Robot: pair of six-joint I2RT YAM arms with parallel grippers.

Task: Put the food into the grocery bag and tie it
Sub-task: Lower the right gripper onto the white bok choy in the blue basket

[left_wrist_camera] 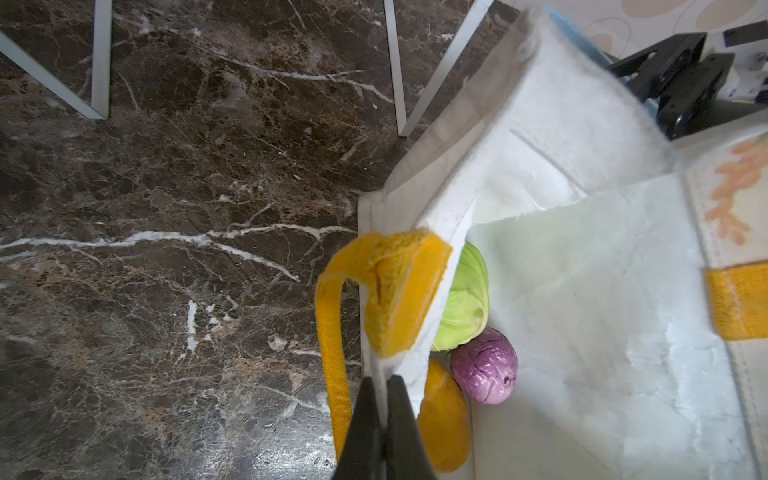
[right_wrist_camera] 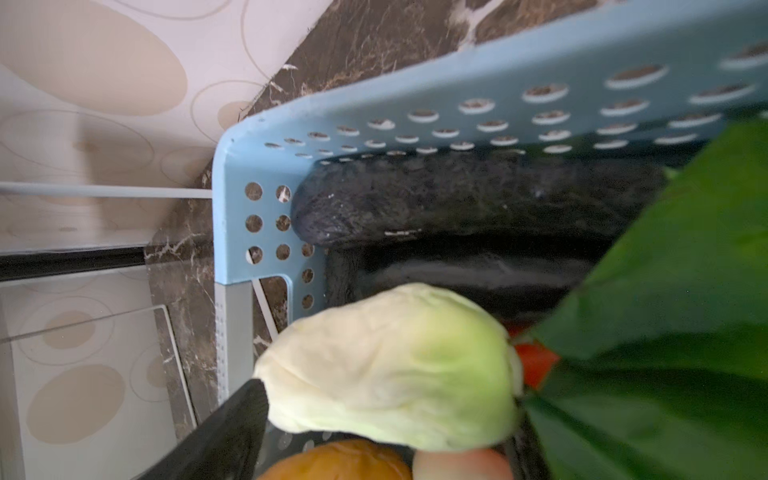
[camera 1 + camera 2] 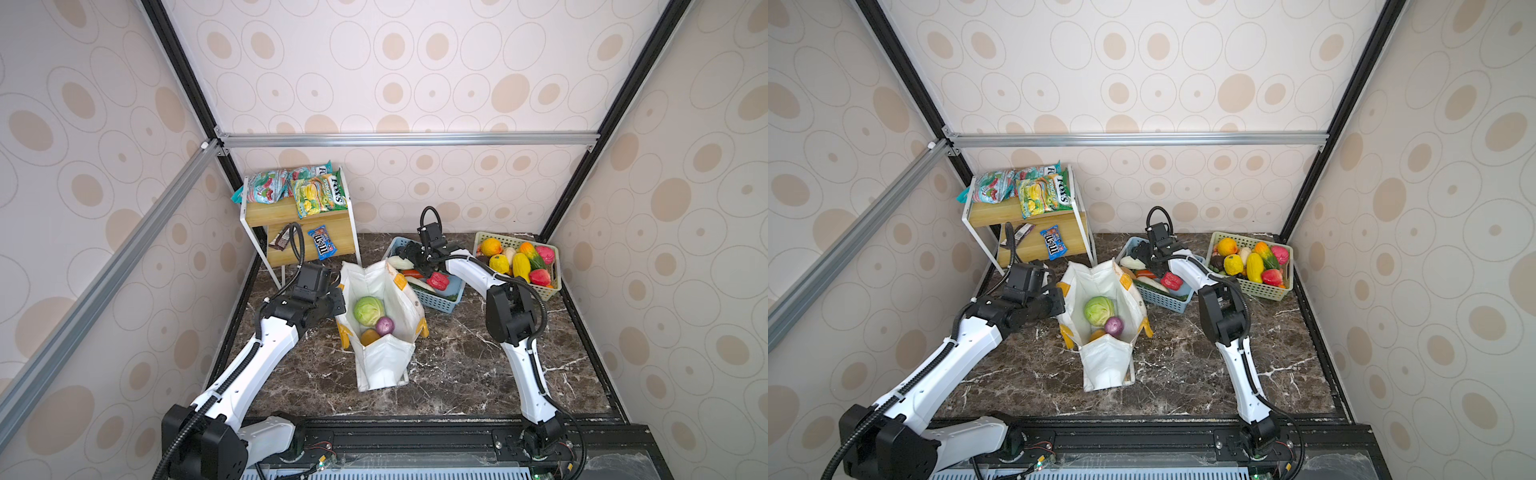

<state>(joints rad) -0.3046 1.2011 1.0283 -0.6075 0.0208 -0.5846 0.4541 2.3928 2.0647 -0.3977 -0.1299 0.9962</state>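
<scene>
Grocery bag (image 3: 386, 361) stands mid-table, mouth up, near end folded inward. Left gripper (image 1: 384, 386) is on the bag's left rim. Fingers are together, pinched on the rim fabric right next to the yellow tab (image 1: 399, 291). Yellow handle (image 1: 332, 353) hangs outside. My read: it acts as a clamp, holding the mouth open and keeping the soft wall from folding in, so the other arm can load one-handed.

Food in the bag so far, on the bottom:
- an orange-yellow piece (image 3: 370, 336), nearest
- purple onion (image 3: 385, 325)
- green cabbage (image 3: 368, 310), touching the onion

Plenty of room left.

Further back, right of the bag: blue basket (image 3: 440, 301), just beside the bag's right wall; can't tell if touching. Short carry, probably deliberate. Right gripper (image 3: 409, 253) is down at the basket's far-left end, fingers wide apart. Wrist view shows one finger (image 2: 232, 424) at the edge of a pale green vegetable (image 2: 390, 370). The other finger is hidden near a green leaf (image 2: 665, 270), so no confirmation of contact on both sides. Looks like a straddle before closing, not a grip. Red pepper (image 3: 437, 281) and more food lie in that basket.

Far right: green basket (image 3: 544, 291), full of fruit, untouched. Far left: shelf (image 3: 286, 214), with the M&M's packet (image 3: 322, 243) on the lower level and snack bags (image 3: 299, 187) on top.

Judgement: early in loading; tie not started.
</scene>
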